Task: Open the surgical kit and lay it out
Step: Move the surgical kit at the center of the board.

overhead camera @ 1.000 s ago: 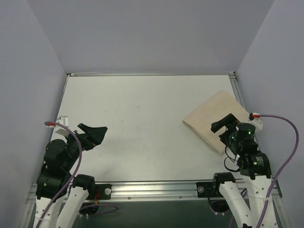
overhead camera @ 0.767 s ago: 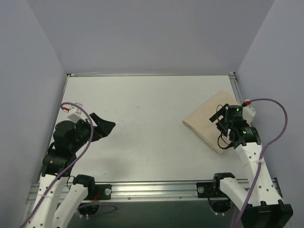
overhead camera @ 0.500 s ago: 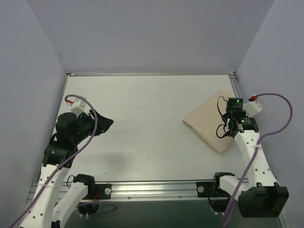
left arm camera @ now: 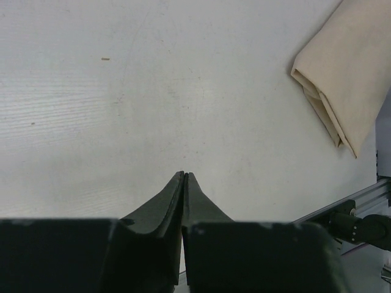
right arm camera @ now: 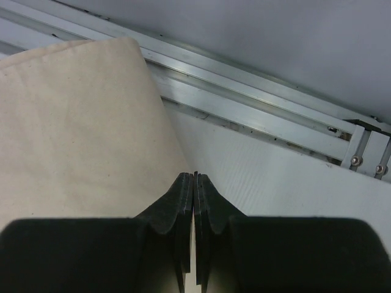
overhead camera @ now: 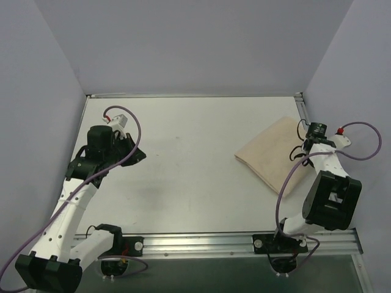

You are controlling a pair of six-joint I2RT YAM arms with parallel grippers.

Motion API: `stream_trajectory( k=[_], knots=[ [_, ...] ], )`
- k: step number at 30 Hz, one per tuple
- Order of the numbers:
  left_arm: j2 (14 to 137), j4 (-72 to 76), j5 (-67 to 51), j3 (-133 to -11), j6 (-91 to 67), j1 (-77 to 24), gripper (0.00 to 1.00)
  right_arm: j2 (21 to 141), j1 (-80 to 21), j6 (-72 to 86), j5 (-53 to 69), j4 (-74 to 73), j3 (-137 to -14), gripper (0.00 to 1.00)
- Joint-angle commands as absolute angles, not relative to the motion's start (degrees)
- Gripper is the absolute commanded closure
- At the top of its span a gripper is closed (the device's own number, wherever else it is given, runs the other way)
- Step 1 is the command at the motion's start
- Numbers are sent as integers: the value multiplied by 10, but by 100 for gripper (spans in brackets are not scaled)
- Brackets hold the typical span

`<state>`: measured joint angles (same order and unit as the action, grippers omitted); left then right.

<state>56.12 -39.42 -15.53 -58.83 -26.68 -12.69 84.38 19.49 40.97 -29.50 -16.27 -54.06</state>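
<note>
The surgical kit (overhead camera: 272, 155) is a folded beige cloth bundle lying closed at the right of the white table; nothing of what is inside shows. It also shows in the left wrist view as the kit (left arm camera: 345, 67) far off at the upper right. My right gripper (overhead camera: 305, 146) hangs over the bundle's right edge, shut and empty. In its wrist view the right gripper (right arm camera: 194, 175) points at the line where the cloth (right arm camera: 79, 128) meets bare table. My left gripper (overhead camera: 142, 157) is shut and empty over bare table at the left, far from the kit (left arm camera: 184, 175).
An aluminium rail (right arm camera: 256, 116) runs along the table's right edge just beyond the bundle, with a grey wall behind it. Another rail (overhead camera: 201, 243) crosses the near edge between the arm bases. Grey walls enclose the table (overhead camera: 195, 140) on three sides.
Both arms have stretched out from their bases. The left moved farther up the table; the right swung to the bundle's right edge. Both grippers went from open to shut.
</note>
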Motion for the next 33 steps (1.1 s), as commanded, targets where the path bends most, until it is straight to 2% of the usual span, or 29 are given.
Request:
stream_trajectory(
  k=[1,8,13,23,27,33],
  knots=[
    [577,-384,-167,-614,-242,-124,91,880,211,369,-341,-113,-535,100],
    [615,-366,-197,-624,-244,-108,91,990,217,335,-340,-79,-575,100],
    [630,-345,-205,-623,-246,-104,91,1029,200,290,-280,-37,-598,100],
    [703,-338,-228,-643,-260,-98,88,1083,48,229,-201,-42,-672,100],
    [763,-307,-257,-661,-286,-98,81,1097,-24,232,-179,-50,-698,100],
    [879,-236,-273,-718,-344,-113,80,1114,-119,231,-117,-65,-732,100]
  ],
)
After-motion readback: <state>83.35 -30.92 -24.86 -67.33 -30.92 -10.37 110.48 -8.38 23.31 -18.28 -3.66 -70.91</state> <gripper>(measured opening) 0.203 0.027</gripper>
